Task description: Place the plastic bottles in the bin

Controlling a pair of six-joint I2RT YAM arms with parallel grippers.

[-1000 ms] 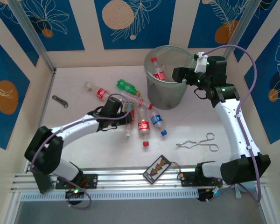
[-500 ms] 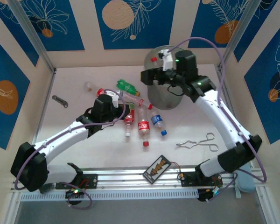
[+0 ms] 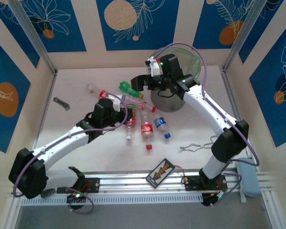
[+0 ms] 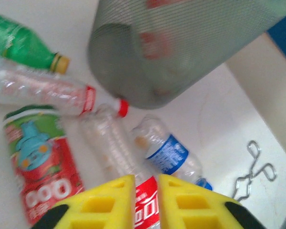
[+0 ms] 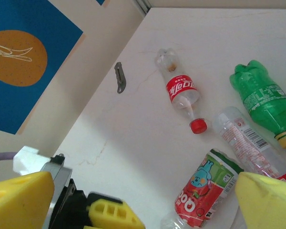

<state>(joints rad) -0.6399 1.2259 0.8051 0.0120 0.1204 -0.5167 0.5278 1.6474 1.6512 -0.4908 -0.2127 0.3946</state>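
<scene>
Bottles point(image 3: 146, 129) lie in a loose cluster on the white table point(image 3: 190, 124), just left of the bin point(image 3: 191, 59). They are small and clear, mostly red-labelled with red caps, plus one blue-labelled bottle point(image 4: 168, 153) and one green bottle point(image 5: 260, 95) with a yellow cap. The bin is round, translucent grey-green, with red shapes showing through its wall. The left gripper point(image 4: 146, 180) hangs over the cluster, fingers a narrow slit apart, gripping nothing. The right gripper point(image 5: 143, 200) hovers near the green bottle, fingers spread wide.
</scene>
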